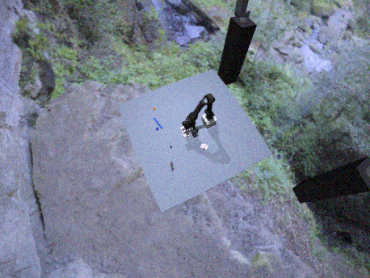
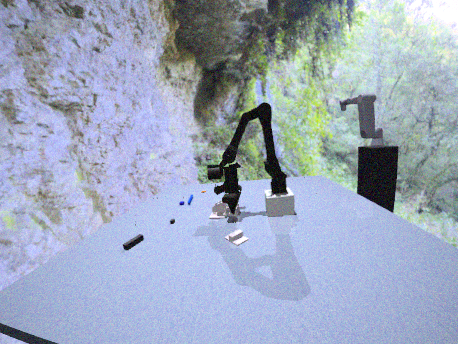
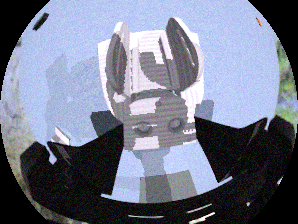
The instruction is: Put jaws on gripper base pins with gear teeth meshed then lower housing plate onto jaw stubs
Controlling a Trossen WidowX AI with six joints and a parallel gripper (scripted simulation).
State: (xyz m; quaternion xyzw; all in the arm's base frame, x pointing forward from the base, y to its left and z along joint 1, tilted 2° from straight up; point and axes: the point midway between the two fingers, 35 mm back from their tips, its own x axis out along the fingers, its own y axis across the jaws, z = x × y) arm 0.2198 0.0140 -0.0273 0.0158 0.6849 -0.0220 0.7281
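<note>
My gripper (image 1: 190,131) (image 2: 232,212) (image 3: 158,124) points down and is shut on the housing plate (image 3: 159,137), a pinkish-grey ribbed piece with two round holes facing the camera. The fingers press its left and right sides. The gripper base (image 2: 216,217) (image 3: 103,55), a pale flat plate, lies on the table under and beyond it. The left jaw (image 3: 117,65) and the right jaw (image 3: 185,55) stand on the base, spread apart, their curved ends past the housing plate. The pins, the gear teeth and any gap under the housing plate are hidden.
A small pale plate with a block (image 1: 204,146) (image 2: 236,237) (image 3: 61,135) lies nearby. Further off lie a black bar (image 1: 171,166) (image 2: 133,242), a black piece (image 1: 170,146) (image 2: 172,221), a blue bar (image 1: 157,123) (image 2: 190,200), a blue piece (image 1: 157,128) and an orange piece (image 1: 153,108).
</note>
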